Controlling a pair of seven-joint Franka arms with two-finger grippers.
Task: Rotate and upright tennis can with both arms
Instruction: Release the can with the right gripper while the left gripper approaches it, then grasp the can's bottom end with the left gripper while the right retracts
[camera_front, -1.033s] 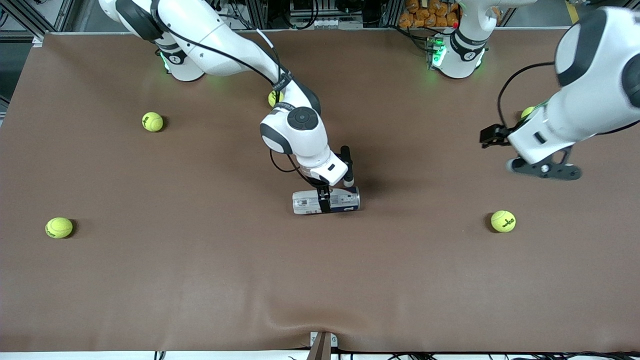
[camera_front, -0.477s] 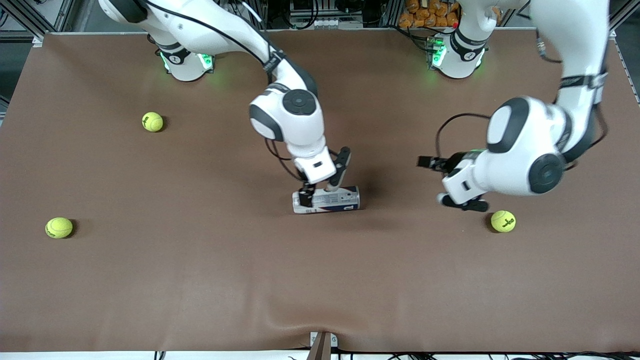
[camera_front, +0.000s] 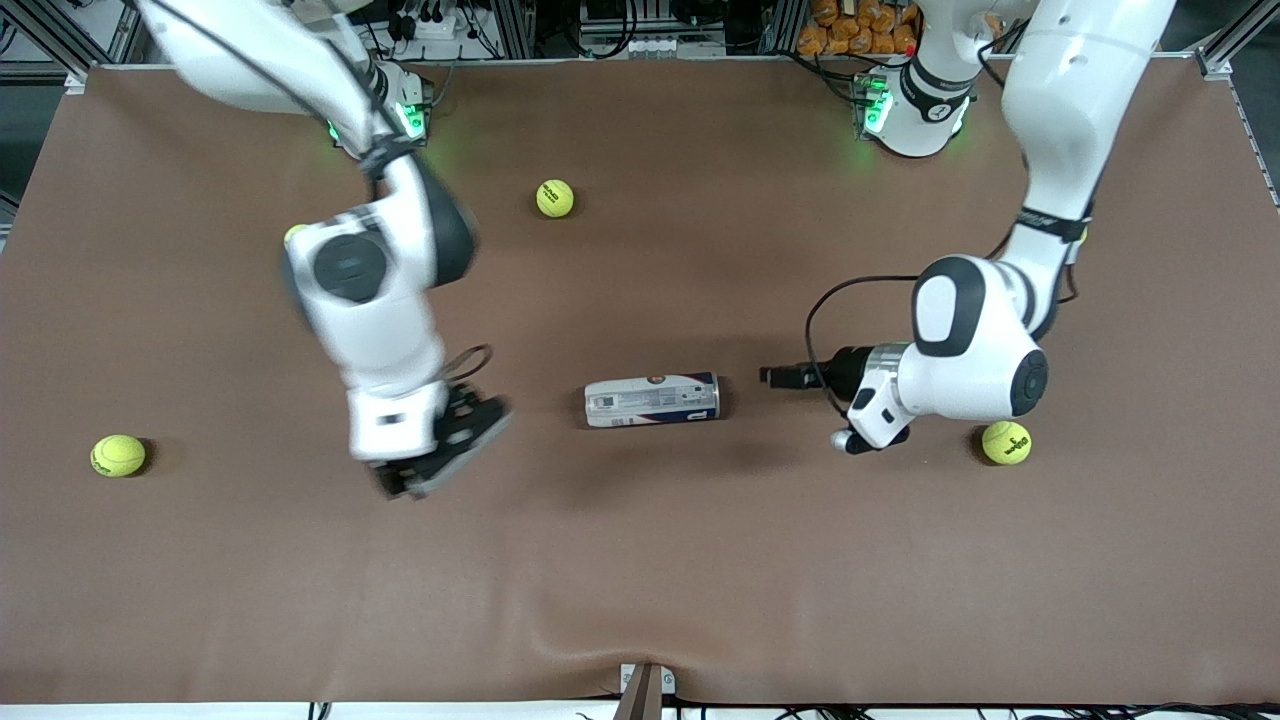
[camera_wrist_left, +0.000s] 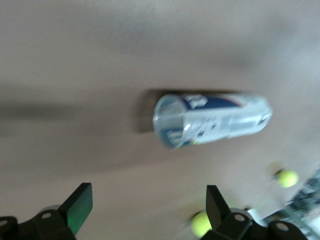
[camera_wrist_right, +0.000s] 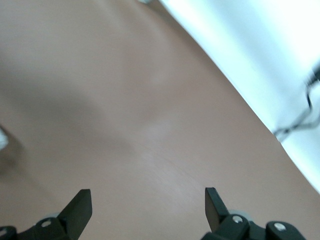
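The tennis can (camera_front: 652, 400) lies sideways at frame centre on the tabletop (camera_front: 640, 560); left pincer (camera_front: 800, 400) and right pincer (camera_front: 440, 465) both gape wide, empty.

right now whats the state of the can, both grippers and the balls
tennis can: lying on its side on the table, not held
left gripper: open, empty, beside the can's silver-rimmed end
right gripper: open, empty, over bare table toward the right arm's end
tennis balls: loose on the table, apart from the can
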